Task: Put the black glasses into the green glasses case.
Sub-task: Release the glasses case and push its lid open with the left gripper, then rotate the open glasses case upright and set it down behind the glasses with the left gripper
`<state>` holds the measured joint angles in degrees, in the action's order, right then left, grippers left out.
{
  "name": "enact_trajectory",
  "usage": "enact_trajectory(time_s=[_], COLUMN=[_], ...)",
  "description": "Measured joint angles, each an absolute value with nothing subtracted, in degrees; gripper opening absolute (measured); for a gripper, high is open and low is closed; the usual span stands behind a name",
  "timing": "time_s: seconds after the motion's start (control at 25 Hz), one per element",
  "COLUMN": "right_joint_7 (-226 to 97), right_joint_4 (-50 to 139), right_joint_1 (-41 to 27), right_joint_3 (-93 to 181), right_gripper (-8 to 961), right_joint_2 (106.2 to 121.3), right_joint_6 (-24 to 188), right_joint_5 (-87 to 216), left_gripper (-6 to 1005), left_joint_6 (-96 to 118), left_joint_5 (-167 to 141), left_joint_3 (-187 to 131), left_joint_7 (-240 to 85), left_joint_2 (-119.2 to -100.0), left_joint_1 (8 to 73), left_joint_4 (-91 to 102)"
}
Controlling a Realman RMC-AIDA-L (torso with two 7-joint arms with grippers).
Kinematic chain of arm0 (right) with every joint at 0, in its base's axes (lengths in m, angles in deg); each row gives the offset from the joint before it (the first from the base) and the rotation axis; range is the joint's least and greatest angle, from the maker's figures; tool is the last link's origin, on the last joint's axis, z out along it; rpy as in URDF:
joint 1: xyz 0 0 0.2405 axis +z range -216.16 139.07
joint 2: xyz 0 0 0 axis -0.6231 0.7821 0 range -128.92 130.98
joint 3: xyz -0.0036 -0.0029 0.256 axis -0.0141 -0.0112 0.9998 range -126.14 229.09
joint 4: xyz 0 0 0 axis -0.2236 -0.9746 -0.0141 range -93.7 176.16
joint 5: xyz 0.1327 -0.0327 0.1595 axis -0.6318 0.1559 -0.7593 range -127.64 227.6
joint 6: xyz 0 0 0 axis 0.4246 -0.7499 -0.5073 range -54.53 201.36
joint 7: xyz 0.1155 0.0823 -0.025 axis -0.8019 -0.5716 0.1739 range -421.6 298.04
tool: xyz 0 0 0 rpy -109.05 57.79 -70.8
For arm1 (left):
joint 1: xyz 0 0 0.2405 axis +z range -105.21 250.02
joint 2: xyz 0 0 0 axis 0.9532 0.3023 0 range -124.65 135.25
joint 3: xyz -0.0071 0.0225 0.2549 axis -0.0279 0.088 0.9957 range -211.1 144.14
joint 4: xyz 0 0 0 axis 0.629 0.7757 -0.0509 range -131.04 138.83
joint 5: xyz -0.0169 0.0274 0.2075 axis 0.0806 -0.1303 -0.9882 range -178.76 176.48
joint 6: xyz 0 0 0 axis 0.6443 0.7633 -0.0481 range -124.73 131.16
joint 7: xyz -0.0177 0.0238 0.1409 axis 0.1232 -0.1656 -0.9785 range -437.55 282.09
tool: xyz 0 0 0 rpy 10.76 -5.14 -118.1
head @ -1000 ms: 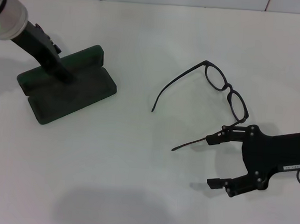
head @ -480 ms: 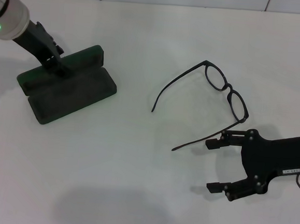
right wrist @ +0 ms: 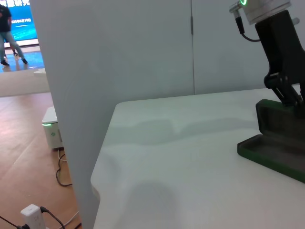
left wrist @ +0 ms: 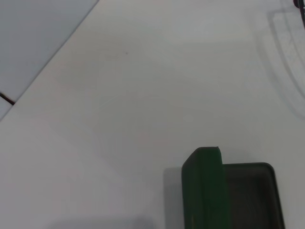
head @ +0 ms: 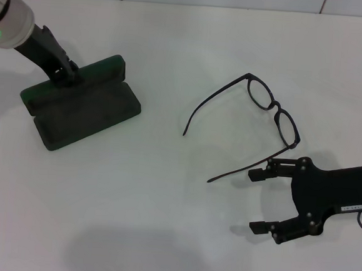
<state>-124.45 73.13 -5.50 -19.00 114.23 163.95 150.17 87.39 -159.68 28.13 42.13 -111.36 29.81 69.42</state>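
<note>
The black glasses [head: 275, 107] lie open on the white table right of centre, lenses to the far right, temple arms reaching left. The green glasses case [head: 83, 106] lies open at the far left with its lid standing up; it also shows in the left wrist view [left wrist: 205, 191] and the right wrist view [right wrist: 279, 143]. My left gripper [head: 63, 73] is at the lid's top edge, also in the right wrist view [right wrist: 286, 93]. My right gripper [head: 254, 200] is open and empty, low over the table just in front of the glasses, its far finger beside the near temple arm's hinge end.
The white table [head: 161, 222] ends at a wall along the back. In the right wrist view the table's edge [right wrist: 102, 157] meets a grey panel, and beyond it is a brown floor with a small white box [right wrist: 51, 131] and cables.
My left gripper has partly closed at the lid's top edge. My right gripper has come down slightly beside the near temple arm. Glasses and case have not moved.
</note>
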Motion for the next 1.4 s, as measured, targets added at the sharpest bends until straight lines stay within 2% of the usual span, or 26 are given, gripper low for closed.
enact_trajectory(time_s=[0.28, 0.6, 0.88, 1.4], right_joint_7=[-124.45, -124.73, -125.01, -125.06], right_joint_4=[73.15, 73.30, 73.61, 73.35], right_joint_1=[-5.50, -5.50, -5.95, -6.29], right_joint_3=[-18.95, -18.97, -19.02, -19.01], right_gripper=[880, 879, 879, 878], right_joint_2=[114.31, 114.35, 114.65, 114.83], right_joint_6=[163.94, 163.95, 164.35, 164.65], right_joint_5=[150.17, 150.17, 150.17, 150.27], left_gripper=[203, 221, 237, 267], left_joint_6=[87.82, 88.65, 81.28, 70.74], left_joint_5=[-159.37, -153.98, -152.98, -152.56], left_joint_3=[28.50, 30.95, 35.99, 41.08], left_joint_7=[42.12, 38.11, 31.41, 28.44], left_joint_2=[-111.37, -112.49, -114.08, -114.35], left_joint_1=[29.88, 29.72, 27.02, 25.17], left_joint_4=[69.94, 77.44, 73.81, 66.56])
